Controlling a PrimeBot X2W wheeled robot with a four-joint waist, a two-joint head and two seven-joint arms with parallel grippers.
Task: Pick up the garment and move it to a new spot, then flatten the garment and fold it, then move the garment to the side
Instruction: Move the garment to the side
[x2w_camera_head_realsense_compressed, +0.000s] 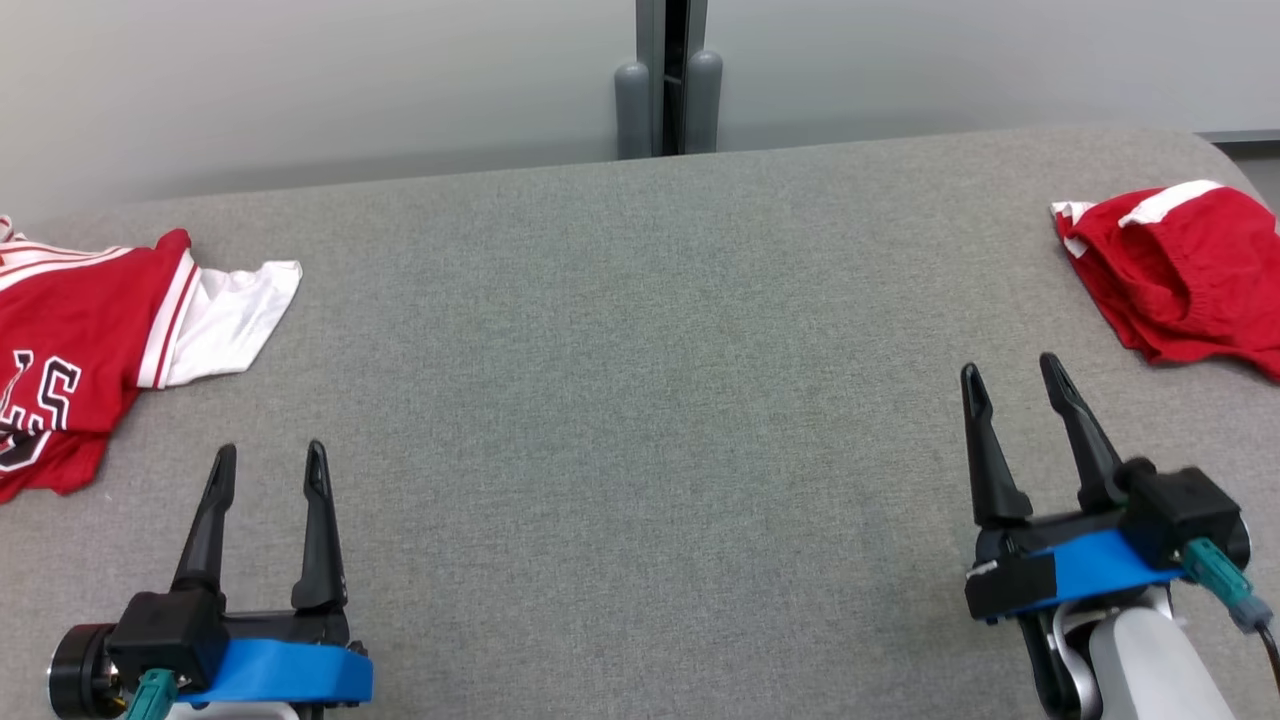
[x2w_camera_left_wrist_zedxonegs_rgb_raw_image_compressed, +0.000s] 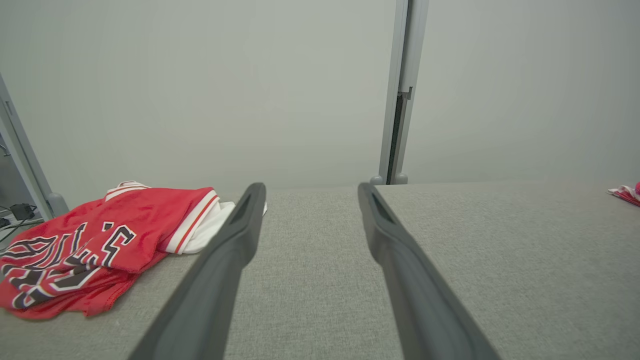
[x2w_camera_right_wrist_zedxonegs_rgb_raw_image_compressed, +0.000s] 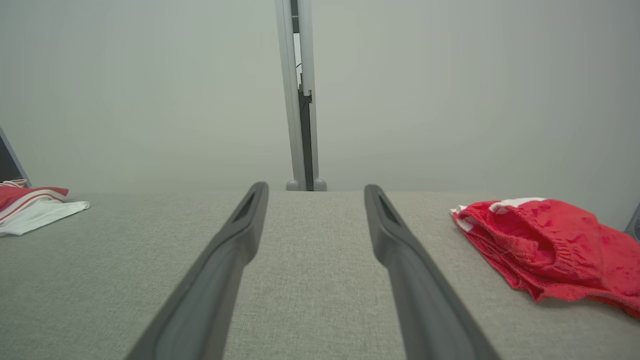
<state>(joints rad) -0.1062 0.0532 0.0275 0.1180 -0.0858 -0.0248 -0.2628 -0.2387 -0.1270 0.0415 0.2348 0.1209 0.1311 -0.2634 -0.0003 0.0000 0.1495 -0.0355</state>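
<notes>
A red garment (x2w_camera_head_realsense_compressed: 1185, 265) with white trim lies crumpled at the table's far right; the right wrist view has it to the right of the fingers (x2w_camera_right_wrist_zedxonegs_rgb_raw_image_compressed: 545, 240). A red jersey (x2w_camera_head_realsense_compressed: 70, 350) with black-and-white lettering and a white part lies bunched at the far left, also in the left wrist view (x2w_camera_left_wrist_zedxonegs_rgb_raw_image_compressed: 100, 245). My left gripper (x2w_camera_head_realsense_compressed: 271, 450) hovers open near the front left, to the right of the jersey, nothing between its fingers (x2w_camera_left_wrist_zedxonegs_rgb_raw_image_compressed: 310, 187). My right gripper (x2w_camera_head_realsense_compressed: 1010, 365) is open and empty, just nearer and left of the red garment (x2w_camera_right_wrist_zedxonegs_rgb_raw_image_compressed: 315, 186).
The grey fabric-covered table (x2w_camera_head_realsense_compressed: 640, 380) stretches between the two garments. A pale wall with a grey vertical post (x2w_camera_head_realsense_compressed: 668, 80) stands behind the far edge. The table's right corner curves off near the red garment.
</notes>
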